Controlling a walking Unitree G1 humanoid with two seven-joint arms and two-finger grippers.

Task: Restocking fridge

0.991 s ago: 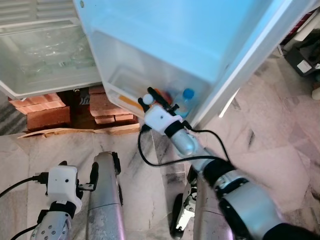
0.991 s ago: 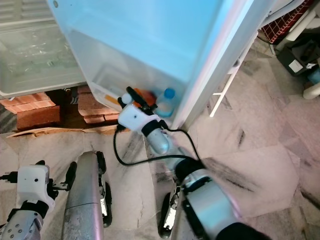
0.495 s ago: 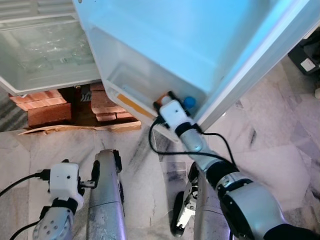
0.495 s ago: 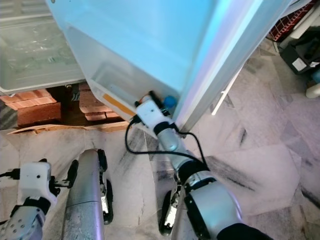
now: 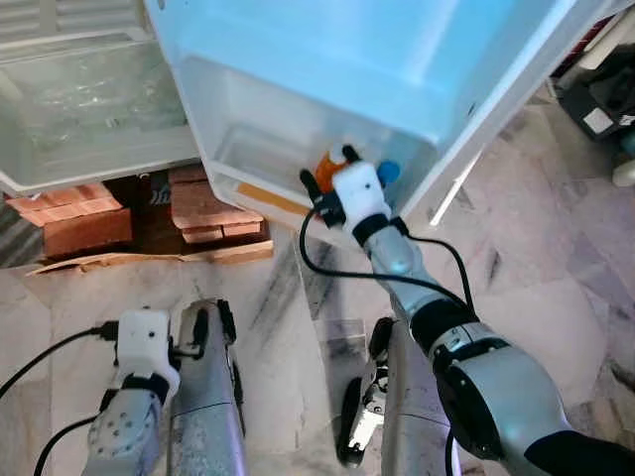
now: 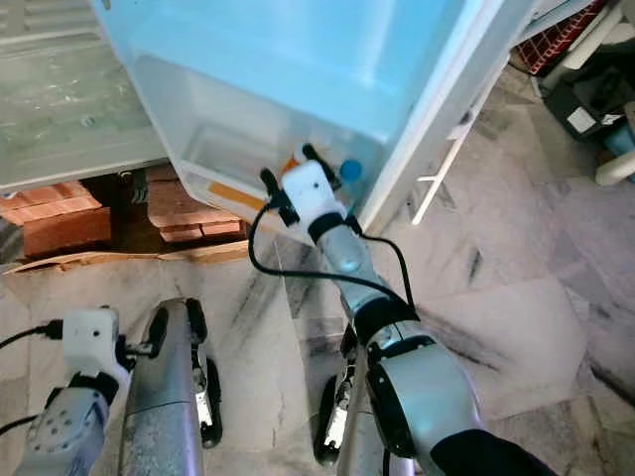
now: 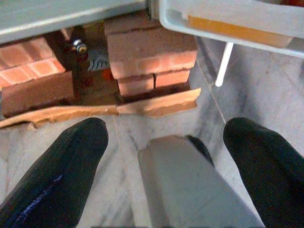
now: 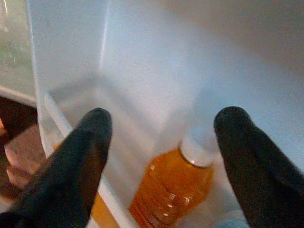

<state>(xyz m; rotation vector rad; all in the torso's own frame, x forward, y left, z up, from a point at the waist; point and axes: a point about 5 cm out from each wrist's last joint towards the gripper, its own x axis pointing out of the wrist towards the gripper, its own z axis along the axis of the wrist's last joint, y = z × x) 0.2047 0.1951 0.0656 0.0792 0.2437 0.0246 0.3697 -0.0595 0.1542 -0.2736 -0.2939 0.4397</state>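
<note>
So the orange juice bottle (image 8: 173, 187) with the white cap is standing upright in the bottom door shelf (image 5: 260, 167) of the open fridge door (image 5: 327, 59), and there's a blue-capped bottle (image 5: 388, 172) right beside it toward the door's outer edge. My right gripper (image 5: 330, 169) is hovering just over the shelf with its fingers (image 8: 88, 156) spread wide, the juice bottle sitting between them but not touched. Left gripper (image 7: 164, 152) hangs low by the leg, fingers wide apart too, holding nothing, pointed at the marble floor (image 5: 536, 297) and the red bricks (image 7: 149, 54) propping up the fridge.
</note>
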